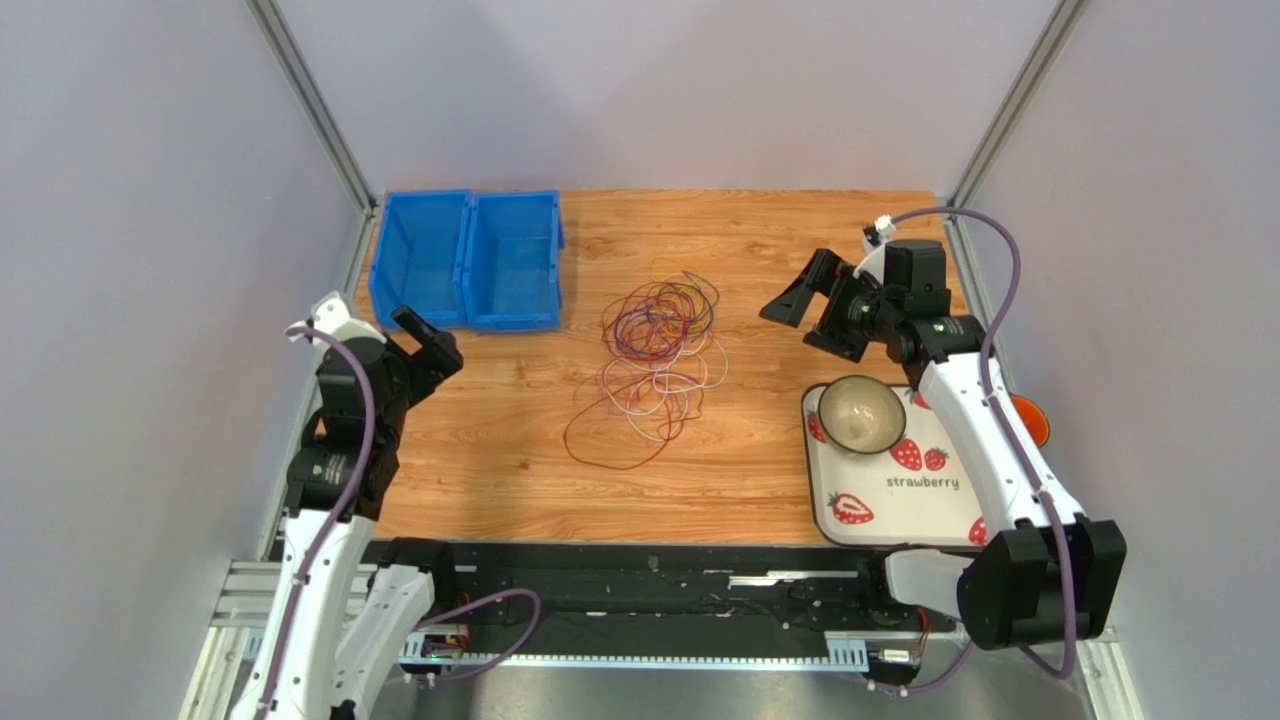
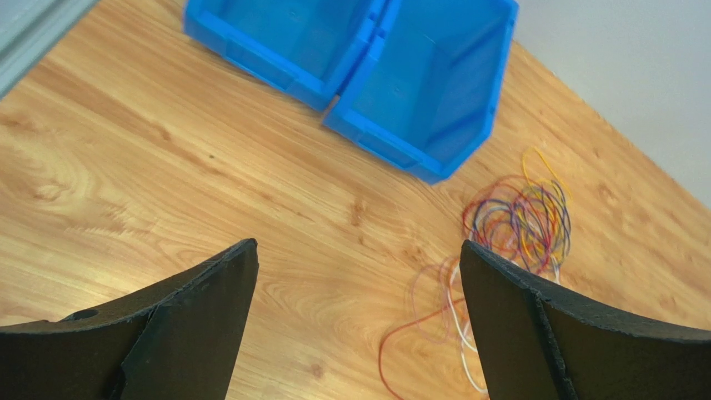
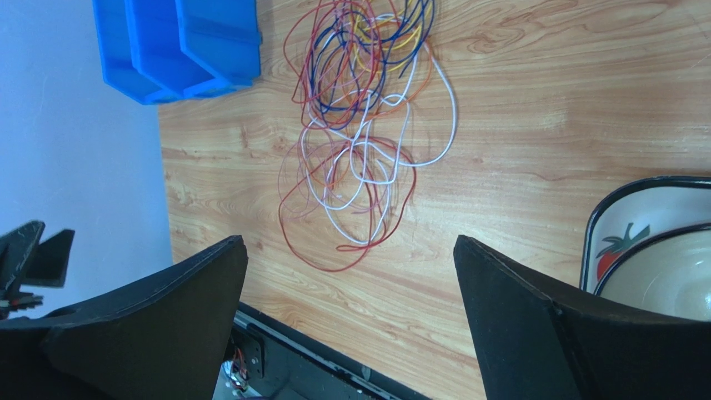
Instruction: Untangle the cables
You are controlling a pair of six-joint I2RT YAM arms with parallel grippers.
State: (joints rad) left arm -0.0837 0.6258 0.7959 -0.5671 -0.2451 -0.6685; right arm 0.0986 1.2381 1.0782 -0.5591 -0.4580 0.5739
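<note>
The cables (image 1: 652, 360) lie in a tangled heap of thin red, purple, white, yellow and dark loops on the wooden table (image 1: 511, 465), mid-table. They also show in the left wrist view (image 2: 517, 225) and in the right wrist view (image 3: 359, 125). My left gripper (image 1: 427, 339) is open and empty, raised at the left, well clear of the heap. My right gripper (image 1: 806, 300) is open and empty, raised to the right of the heap.
Two blue bins (image 1: 469, 258) stand at the back left, next to the heap. A white strawberry tray (image 1: 902, 480) with a bowl (image 1: 860, 414) sits at the front right. An orange object (image 1: 1028, 417) lies beside the tray.
</note>
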